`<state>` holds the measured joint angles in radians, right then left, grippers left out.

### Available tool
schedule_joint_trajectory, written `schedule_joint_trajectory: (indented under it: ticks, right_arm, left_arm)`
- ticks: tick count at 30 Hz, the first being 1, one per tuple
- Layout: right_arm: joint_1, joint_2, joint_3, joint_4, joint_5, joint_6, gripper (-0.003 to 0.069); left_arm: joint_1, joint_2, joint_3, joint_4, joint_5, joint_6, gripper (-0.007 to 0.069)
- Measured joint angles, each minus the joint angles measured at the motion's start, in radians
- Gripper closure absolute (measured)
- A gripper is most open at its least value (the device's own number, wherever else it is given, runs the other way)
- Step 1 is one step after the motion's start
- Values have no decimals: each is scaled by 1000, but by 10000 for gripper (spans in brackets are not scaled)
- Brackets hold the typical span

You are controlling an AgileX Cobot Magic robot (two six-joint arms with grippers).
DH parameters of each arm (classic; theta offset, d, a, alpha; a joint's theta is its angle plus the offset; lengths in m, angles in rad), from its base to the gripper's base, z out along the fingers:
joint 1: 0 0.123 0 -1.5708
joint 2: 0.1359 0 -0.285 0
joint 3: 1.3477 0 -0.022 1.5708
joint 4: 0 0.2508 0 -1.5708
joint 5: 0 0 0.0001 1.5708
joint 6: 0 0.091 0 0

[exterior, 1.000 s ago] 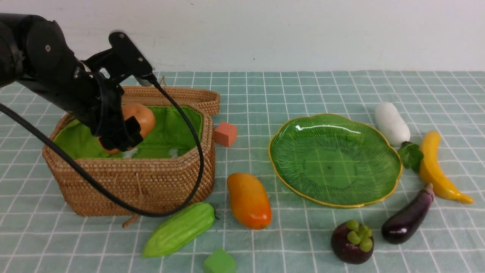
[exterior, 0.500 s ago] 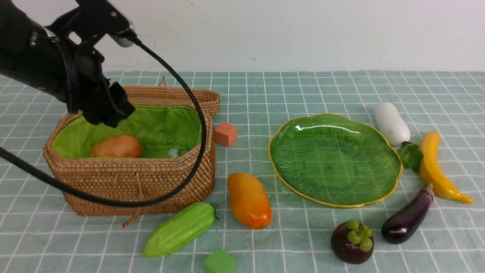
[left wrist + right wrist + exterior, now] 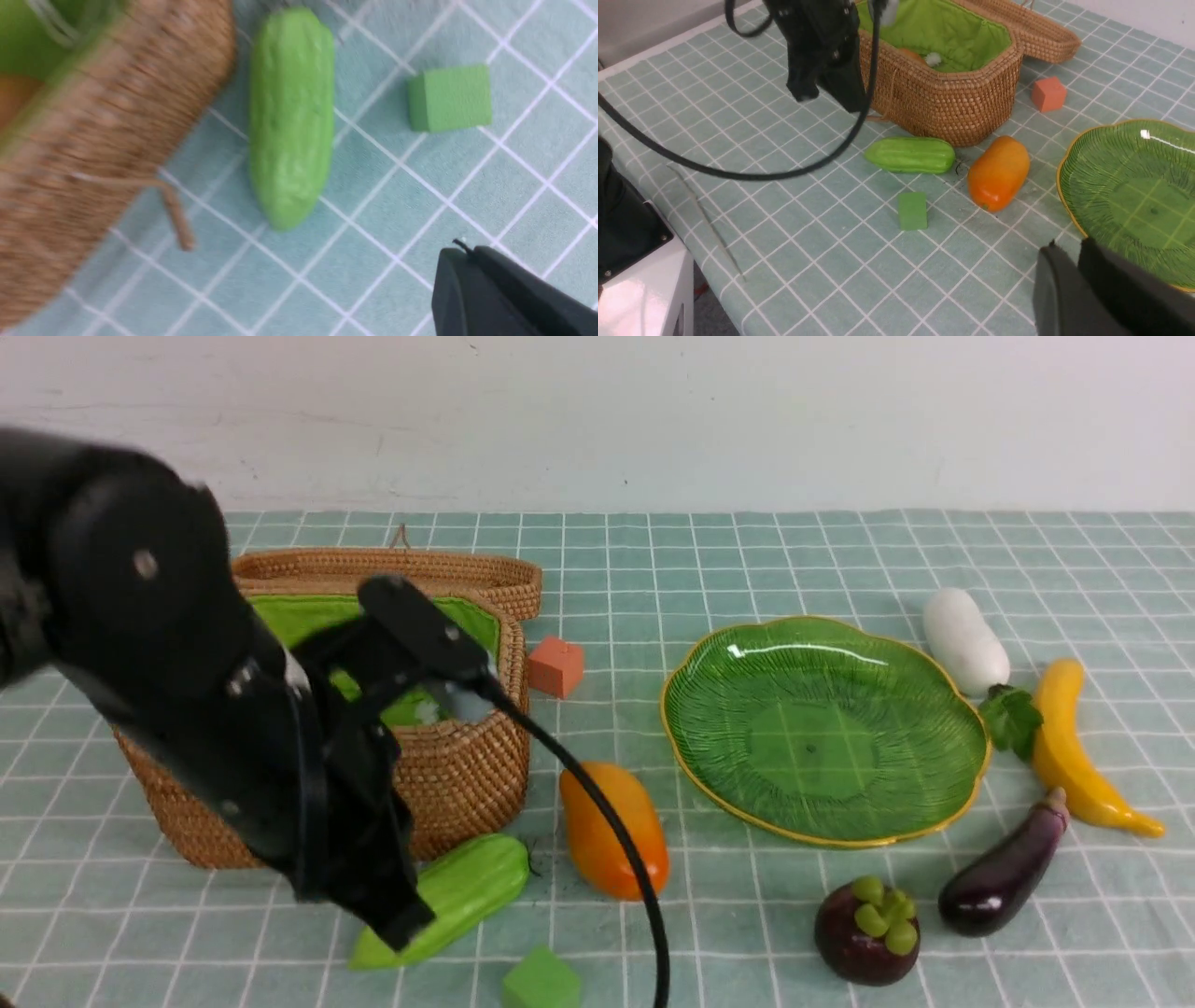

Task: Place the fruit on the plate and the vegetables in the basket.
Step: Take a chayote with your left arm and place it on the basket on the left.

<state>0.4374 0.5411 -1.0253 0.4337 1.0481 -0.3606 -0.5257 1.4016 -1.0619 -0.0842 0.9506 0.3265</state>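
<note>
One down, loads to go. The brownish-orange potato (image 3: 909,54) sits inside the tan wicker basket with the green lining (image 3: 457,775). The ridged light-green gourd (image 3: 467,891) lies just in front of the basket. The left gripper (image 3: 826,98) hangs near it, jaws looking spread and empty.

The orange-yellow mango (image 3: 583,831) is by the basket's right front corner, and the leafy green plate (image 3: 822,728) further right is bare. White radish (image 3: 966,639), yellow banana (image 3: 1064,737), purple eggplant (image 3: 1004,877) and round dark mangosteen (image 3: 864,943) lie well right of the basket. The right gripper (image 3: 1080,252) is nearly shut.

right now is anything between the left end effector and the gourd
Nothing visible. The left end effector hangs near the gourd, whose top is bare; the basket and green cube sit beside it, not over it.
</note>
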Motion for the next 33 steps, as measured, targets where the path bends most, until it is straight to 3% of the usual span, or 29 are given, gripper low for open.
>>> schedule_joint_trajectory:
  ticks: [3,6,7,8,10,11,13,16,19,26,33]
  right_arm:
    - [0,-18,0,0,2,0,586]
    - [0,-28,0,0,3,0,586]
    - [0,-28,0,0,3,0,586]
    - [0,-28,0,0,3,0,586]
    - [0,-28,0,0,3,1,586]
    - [0,-28,0,0,3,2,586]
    - [0,-29,0,0,4,3,586]
    - [0,-29,0,0,6,3,586]
    - [0,-29,0,0,14,14,586]
    - [0,-29,0,0,31,28,586]
    - [0,-29,0,0,31,38,585]
  left_arm:
    - [-19,11,70,18,-95,-39,618]
    - [-18,36,109,30,-199,-54,524]
    - [-18,62,116,42,-245,-58,417]
    - [-18,65,117,43,-249,-59,405]
    - [-18,90,116,44,-273,-60,307]
    - [-18,114,116,50,-291,-61,215]
    - [-18,159,116,72,-319,-61,111]
    - [-18,192,116,98,-346,-61,47]
    - [-18,222,116,143,-370,-73,23]
    - [-18,217,116,162,-350,-165,54]
    - [-18,188,116,214,-350,-174,57]
